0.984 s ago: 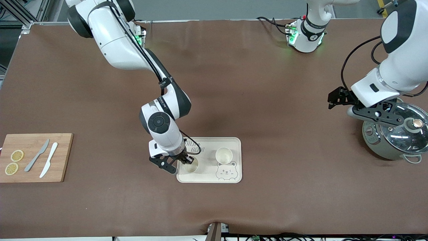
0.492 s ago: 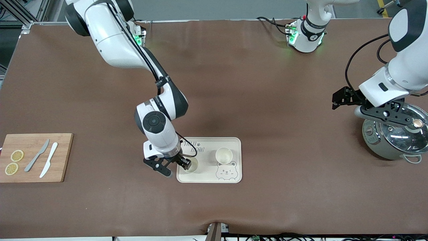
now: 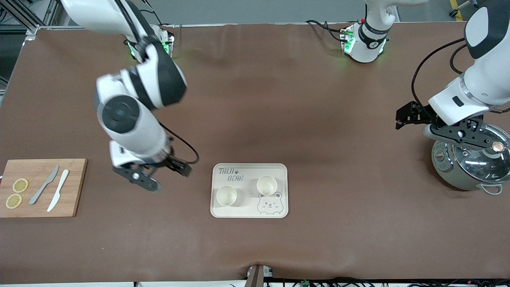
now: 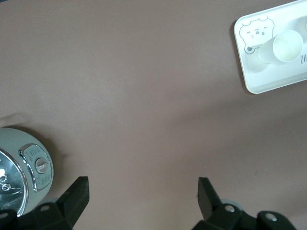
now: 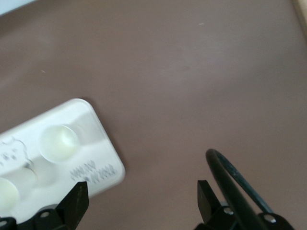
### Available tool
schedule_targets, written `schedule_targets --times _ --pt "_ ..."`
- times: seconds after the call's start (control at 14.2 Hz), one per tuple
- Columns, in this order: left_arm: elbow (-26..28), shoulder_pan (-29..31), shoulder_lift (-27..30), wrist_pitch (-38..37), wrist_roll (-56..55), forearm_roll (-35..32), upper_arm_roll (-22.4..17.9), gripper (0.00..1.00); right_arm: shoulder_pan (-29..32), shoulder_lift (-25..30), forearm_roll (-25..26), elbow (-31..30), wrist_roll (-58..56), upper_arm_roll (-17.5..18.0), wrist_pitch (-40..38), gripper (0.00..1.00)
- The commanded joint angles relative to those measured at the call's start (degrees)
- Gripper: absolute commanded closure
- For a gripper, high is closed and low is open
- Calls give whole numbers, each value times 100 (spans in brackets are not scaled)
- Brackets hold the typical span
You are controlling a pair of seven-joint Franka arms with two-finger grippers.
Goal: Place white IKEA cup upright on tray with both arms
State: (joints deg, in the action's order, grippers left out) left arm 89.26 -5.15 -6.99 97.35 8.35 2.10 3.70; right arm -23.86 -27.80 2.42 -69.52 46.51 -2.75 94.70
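Note:
The cream tray (image 3: 244,187) with the bear drawing lies on the brown table. Two white cups stand upright on it, one (image 3: 226,196) toward the right arm's end and one (image 3: 266,185) beside the bear face. My right gripper (image 3: 180,168) is open and empty, up over bare table beside the tray. Its wrist view shows the gripper (image 5: 141,203), the tray (image 5: 98,143) and a cup (image 5: 58,143). My left gripper (image 3: 404,115) is open and empty, waiting over the table beside the pot. Its wrist view (image 4: 144,201) shows the tray (image 4: 259,81) and a cup (image 4: 288,45).
A wooden cutting board (image 3: 73,187) with two knives (image 3: 44,185) and lemon slices (image 3: 20,185) lies at the right arm's end. A metal pot with a glass lid (image 3: 470,163) stands at the left arm's end, under the left wrist.
My right gripper let go of the cup on the tray, rose and drew away toward the cutting board. The cup stays upright. The left arm barely moved.

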Motion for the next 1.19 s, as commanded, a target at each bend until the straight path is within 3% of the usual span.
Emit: schedule_targets --times 0.0,0.21,0.42,0.77,1.12 --pt "13 -21 31 -84 71 -280 51 0 590 1325 22 -1314 -1121 99 -231 0" --pt "4 -12 22 -76 70 -333 69 0 1320 2399 13 -2204 -2415 99 -434 0" --pt "-5 -12 22 -58 62 -342 69 0 1927 2990 13 -2986 -3435 90 -295 0" --pt "4 -12 -13 -49 26 -351 60 0 2096 3482 13 -3839 -3666 82 495 0" --pt "-14 -21 -13 -49 -140 -421 78 0 2113 3431 30 -3701 -3632 82 471 0"
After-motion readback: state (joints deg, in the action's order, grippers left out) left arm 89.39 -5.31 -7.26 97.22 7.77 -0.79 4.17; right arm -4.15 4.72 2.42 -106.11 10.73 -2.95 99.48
